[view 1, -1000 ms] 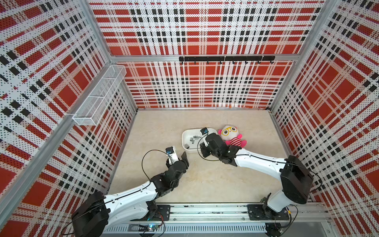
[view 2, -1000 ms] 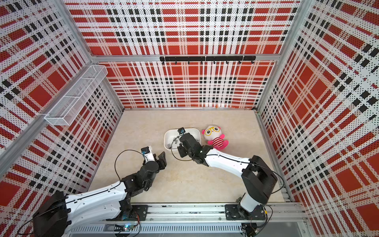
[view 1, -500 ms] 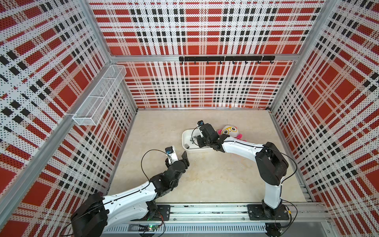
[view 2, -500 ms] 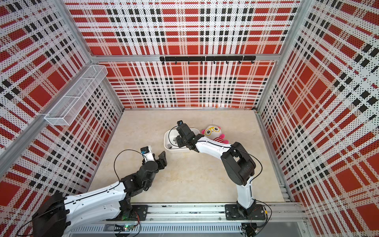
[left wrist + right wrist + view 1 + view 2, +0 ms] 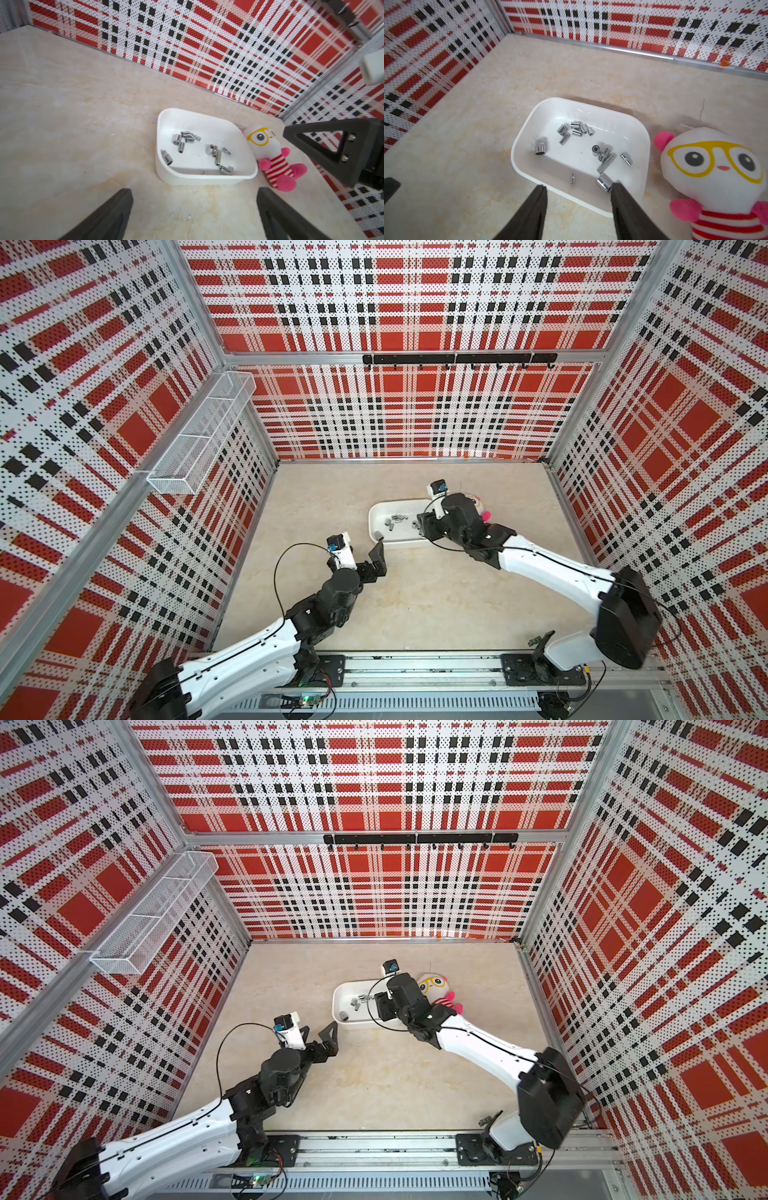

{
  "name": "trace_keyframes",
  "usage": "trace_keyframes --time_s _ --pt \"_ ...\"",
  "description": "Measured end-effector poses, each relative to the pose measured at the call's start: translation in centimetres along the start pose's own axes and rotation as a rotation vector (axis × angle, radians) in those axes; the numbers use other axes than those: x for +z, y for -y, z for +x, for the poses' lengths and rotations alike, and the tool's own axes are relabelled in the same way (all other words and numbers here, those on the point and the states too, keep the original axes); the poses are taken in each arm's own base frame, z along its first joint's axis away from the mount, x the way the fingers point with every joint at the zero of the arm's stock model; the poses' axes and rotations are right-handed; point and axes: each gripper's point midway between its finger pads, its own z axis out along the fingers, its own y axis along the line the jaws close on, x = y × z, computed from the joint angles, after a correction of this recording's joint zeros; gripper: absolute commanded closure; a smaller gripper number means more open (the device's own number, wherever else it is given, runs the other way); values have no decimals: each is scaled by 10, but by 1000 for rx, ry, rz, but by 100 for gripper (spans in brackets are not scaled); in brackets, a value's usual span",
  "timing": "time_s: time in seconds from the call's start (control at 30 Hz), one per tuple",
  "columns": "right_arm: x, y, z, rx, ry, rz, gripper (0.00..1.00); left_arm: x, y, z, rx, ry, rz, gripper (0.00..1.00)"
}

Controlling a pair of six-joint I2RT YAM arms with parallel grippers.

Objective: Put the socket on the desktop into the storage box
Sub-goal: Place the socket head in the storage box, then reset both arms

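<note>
- The sockets [image 5: 604, 154] lie loose on the floor of the storage box [image 5: 519, 143]. There are two small clusters and a few single pieces, all chrome.
- One large socket [image 5: 539, 147] lies alone near an end wall. Another large socket [image 5: 603, 182] lies just beside one finger of the right claw.
- The storage box stands flat on the desktop [image 5: 415, 605].
- A plush doll [image 5: 712, 164] lies on the desktop just beside one end of the box.
- The right claw [image 5: 579, 186] hangs over the box rim at the doll end. Its jaws stand partly apart and nothing is gripped between them.
- The left claw [image 5: 193, 192] hangs over bare desktop, apart from the box and pointing toward it. Its jaws are spread wide and hold nothing.
</note>
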Motion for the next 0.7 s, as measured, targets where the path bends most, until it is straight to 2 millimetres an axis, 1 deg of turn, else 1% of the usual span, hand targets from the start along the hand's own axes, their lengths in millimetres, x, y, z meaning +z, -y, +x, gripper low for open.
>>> trace_keyframes --time_s 0.13,0.17,0.2,0.23,0.3,0.37,0.47,0.53,0.57,0.63,0.7 --pt "-48 18 -14 9 120 38 22 -8 7 -19 -2 57 42 1" --pt "-61 24 -16 12 153 52 16 -9 8 -24 3 70 40 1" --pt "-77 30 -21 25 199 61 2 -9 9 -29 3 84 36 1" --pt "-87 34 -23 33 230 68 0 -10 10 -36 -1 102 32 1" --pt "-113 46 -29 82 321 91 0 -10 12 -50 -10 154 24 1" --pt "-130 59 -30 136 406 122 0 -8 6 -62 0 202 -22 1" --pt "-138 75 -23 164 490 177 0 0 -12 -87 41 274 -147 1" --pt "-135 80 -18 112 509 216 0 7 -29 -104 80 317 -257 1" --pt "-131 82 -14 63 503 241 0 11 -42 -112 102 337 -328 1" --pt "-120 86 -11 -23 480 300 0 16 -68 -117 126 361 -427 1" --pt "-106 93 -7 -96 446 371 0 20 -97 -114 168 377 -479 1"
